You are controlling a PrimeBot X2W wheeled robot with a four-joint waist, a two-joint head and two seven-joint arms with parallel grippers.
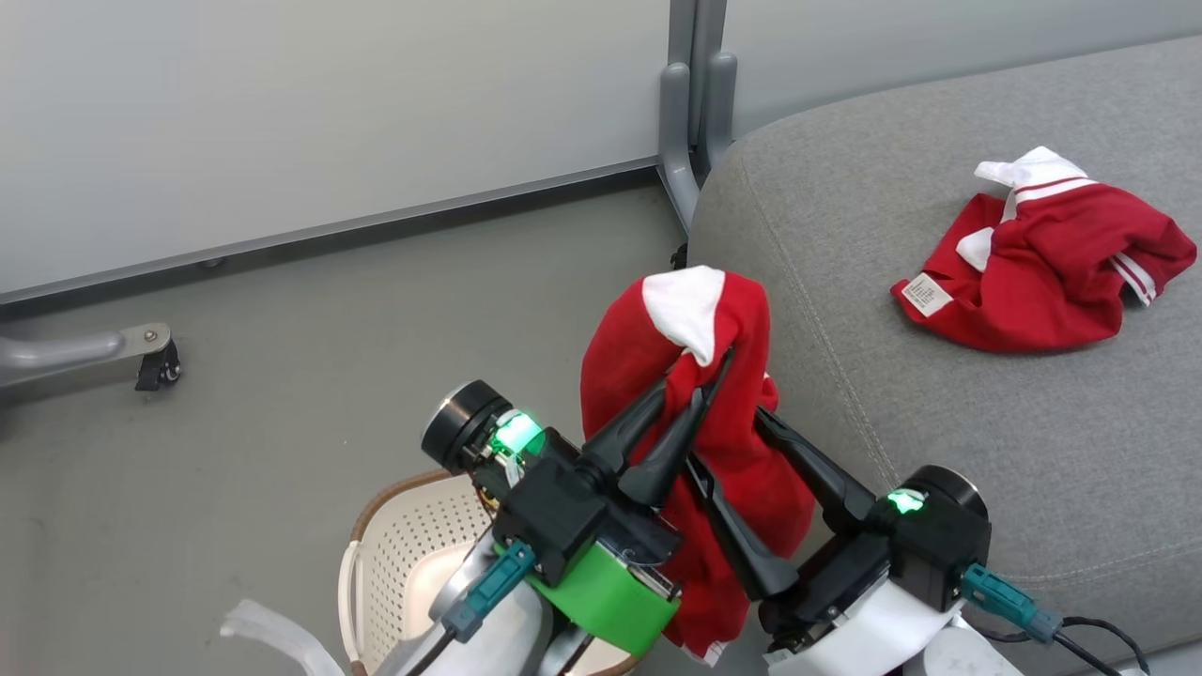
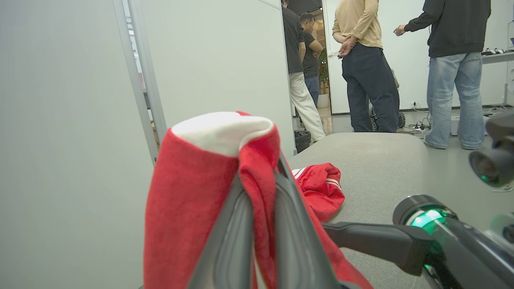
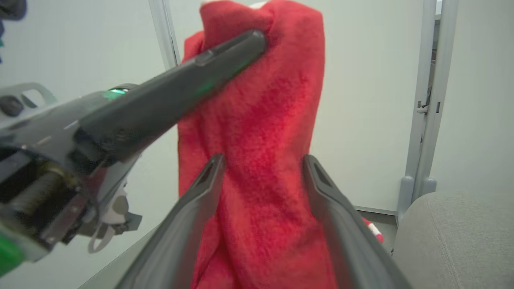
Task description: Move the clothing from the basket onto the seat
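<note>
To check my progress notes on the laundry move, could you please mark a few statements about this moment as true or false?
1. The left gripper is shut on the held garment. True.
2. The right gripper is clamped on that garment too. False: its jaws stand open, one finger on each side of the hanging cloth.
3. A second garment lies on the seat. True.
4. Both garments lie in the basket. False: one hangs from the left gripper, the other lies on the seat.
</note>
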